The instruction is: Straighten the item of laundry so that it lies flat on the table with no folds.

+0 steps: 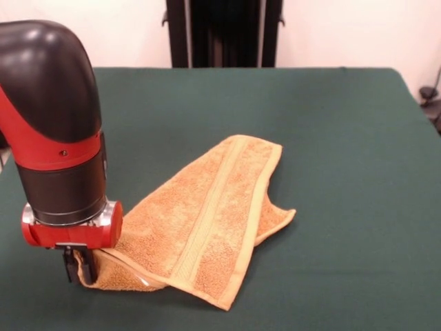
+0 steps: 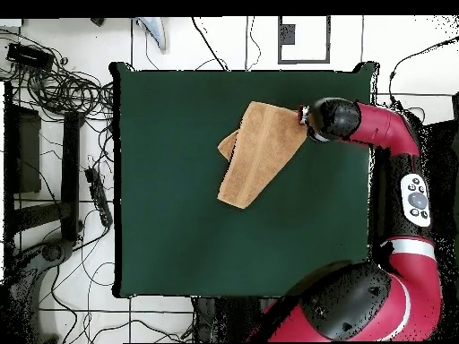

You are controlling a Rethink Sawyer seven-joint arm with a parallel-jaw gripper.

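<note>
The orange-tan towel [image 1: 207,214] lies folded over itself on the green table [image 1: 344,138], with one woven band running along its top layer and a lower layer's corner sticking out to the right. My gripper [image 1: 77,265] is low at the towel's near-left corner, under the red and black wrist. It is shut on that corner, and the cloth is bunched between the dark fingers [image 1: 69,266]. In the overhead view the towel [image 2: 258,152] lies near the table's [image 2: 179,224] top edge. The wrist [image 2: 324,118] covers the gripper at the towel's upper right corner.
The black pedestal [image 1: 224,33] stands beyond the table's far edge. The arm [image 2: 394,134] reaches in along the table's right side in the overhead view. Cables and black stands [image 2: 54,134] lie on the floor to the left of the table.
</note>
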